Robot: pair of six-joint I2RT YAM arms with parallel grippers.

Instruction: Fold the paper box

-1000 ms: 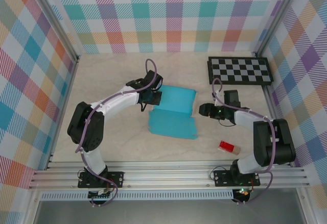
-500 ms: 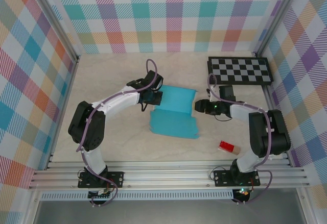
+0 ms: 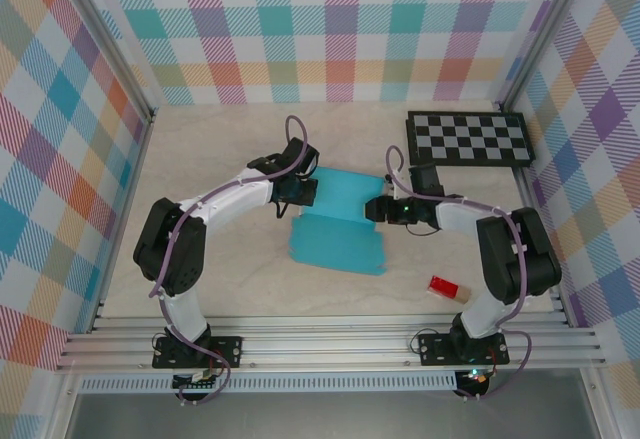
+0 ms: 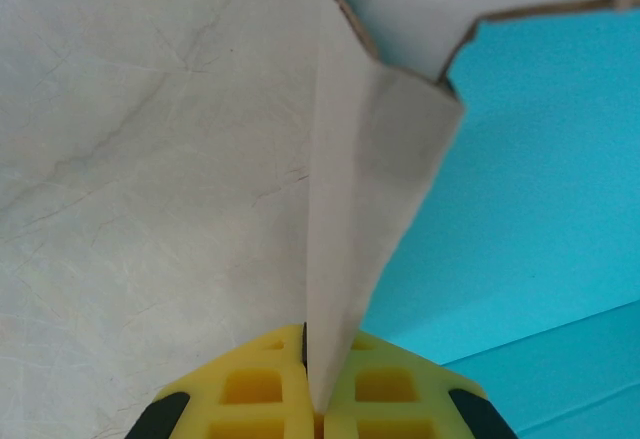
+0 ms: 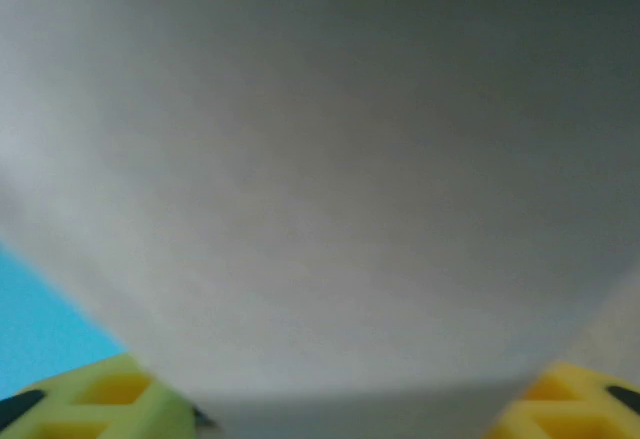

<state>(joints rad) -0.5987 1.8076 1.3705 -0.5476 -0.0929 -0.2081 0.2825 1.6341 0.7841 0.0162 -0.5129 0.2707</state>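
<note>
The paper box lies teal face up in the middle of the table, a crease running across it. My left gripper is at its left edge, shut on a raised flap. In the left wrist view that white flap stands on edge, pinched between the yellow fingers of the left gripper, with the teal face to the right. My right gripper is at the box's right edge. In the right wrist view its yellow fingers stand wide apart, and a blurred white card face sits right before the lens.
A black-and-white checkerboard lies at the back right. A small red block sits near the front right. Plaid walls close off the back and both sides, and an aluminium rail runs along the front.
My right gripper has moved left, from beside the box to its right edge. The left gripper has held still on the flap.
</note>
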